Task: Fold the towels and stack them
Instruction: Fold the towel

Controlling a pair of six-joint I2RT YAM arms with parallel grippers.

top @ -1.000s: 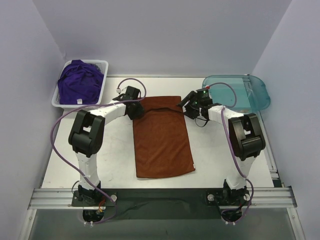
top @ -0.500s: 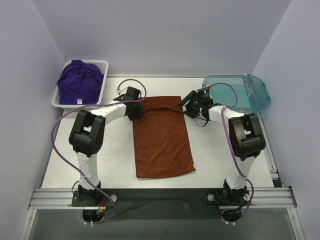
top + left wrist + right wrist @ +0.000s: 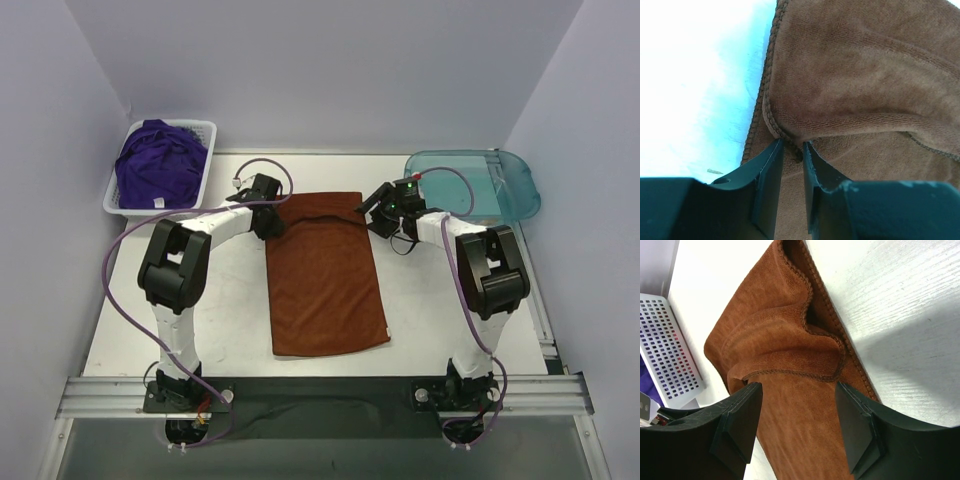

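Slippage is risked: the orange towel (image 3: 325, 280), spread on the table (image 3: 430, 300), is about to be pinched thinly at its far-left hem by the left gripper (image 3: 791, 144), while the right gripper (image 3: 797, 387) is held agape over the far-right corner.

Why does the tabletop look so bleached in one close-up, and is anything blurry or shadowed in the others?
Left wrist view: the table is blown out to bluish white, yet the rust-orange towel keeps its texture. Right wrist view: a soft grey shadow crosses the table, whose grain shows; the near fingers are dark and slightly soft. Top external view: even light, no glare.
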